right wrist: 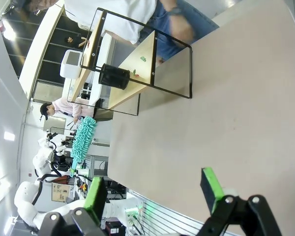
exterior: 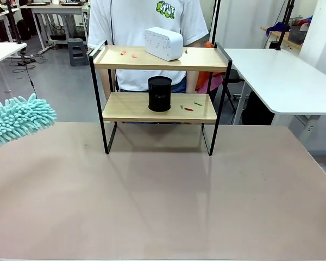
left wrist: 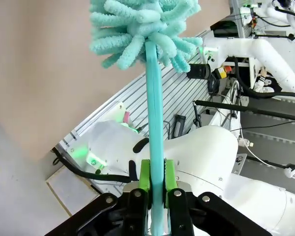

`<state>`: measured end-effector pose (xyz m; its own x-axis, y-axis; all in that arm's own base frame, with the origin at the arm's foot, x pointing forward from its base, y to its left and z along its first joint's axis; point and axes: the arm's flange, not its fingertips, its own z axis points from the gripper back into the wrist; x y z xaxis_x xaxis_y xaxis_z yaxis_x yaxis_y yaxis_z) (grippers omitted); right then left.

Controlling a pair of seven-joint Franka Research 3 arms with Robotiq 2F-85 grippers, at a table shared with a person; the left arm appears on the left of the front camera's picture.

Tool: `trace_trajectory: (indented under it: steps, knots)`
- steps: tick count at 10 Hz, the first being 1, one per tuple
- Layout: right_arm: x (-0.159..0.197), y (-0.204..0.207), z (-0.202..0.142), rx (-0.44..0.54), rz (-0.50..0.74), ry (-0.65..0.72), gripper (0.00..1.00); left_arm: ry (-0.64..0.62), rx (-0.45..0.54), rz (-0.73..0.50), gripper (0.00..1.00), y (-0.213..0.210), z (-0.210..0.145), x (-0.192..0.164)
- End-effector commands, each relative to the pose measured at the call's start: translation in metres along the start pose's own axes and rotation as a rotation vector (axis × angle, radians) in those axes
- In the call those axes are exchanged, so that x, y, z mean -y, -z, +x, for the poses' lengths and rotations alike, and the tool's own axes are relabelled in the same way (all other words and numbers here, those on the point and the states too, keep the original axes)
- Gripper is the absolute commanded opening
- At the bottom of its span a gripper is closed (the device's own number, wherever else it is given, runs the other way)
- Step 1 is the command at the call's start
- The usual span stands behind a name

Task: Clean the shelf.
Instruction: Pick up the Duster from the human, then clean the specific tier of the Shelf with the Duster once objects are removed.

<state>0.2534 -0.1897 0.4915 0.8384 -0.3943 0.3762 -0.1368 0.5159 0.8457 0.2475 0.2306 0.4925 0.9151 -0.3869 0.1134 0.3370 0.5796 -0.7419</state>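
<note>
The shelf (exterior: 157, 58) stands at the far middle of the table, two wood boards in a black frame; it also appears sideways (right wrist: 137, 49). A white box (exterior: 164, 43) and small red scraps (exterior: 133, 54) lie on the top board. A black cylinder (exterior: 160, 94) and red and green scraps (exterior: 189, 108) sit on the lower board. My left gripper (left wrist: 157, 189) is shut on the handle of a teal duster (left wrist: 156, 128), whose fluffy head (exterior: 16, 118) hangs at the table's left edge. My right gripper (right wrist: 155, 189) is open above the table, nothing between its fingers.
A person in a white T-shirt (exterior: 146, 19) stands right behind the shelf. A white side table (exterior: 282, 76) sits to the right, another at the far left (exterior: 2, 51). The wide pinkish tabletop (exterior: 163, 196) spreads in front of the shelf.
</note>
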Motion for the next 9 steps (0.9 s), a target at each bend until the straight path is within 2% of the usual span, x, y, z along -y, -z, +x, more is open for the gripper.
trace_trajectory:
  steps: [1,9]
  knots:
    - [-0.0014,0.0010,0.0029,0.014,0.021,-0.027,1.00,-0.001,0.024,-0.012,0.00,-0.0029,0.0014,0.0032]
    - [-0.0014,0.0010,0.0029,0.014,0.021,-0.027,1.00,-0.001,0.024,-0.012,0.00,-0.0029,0.0014,0.0032]
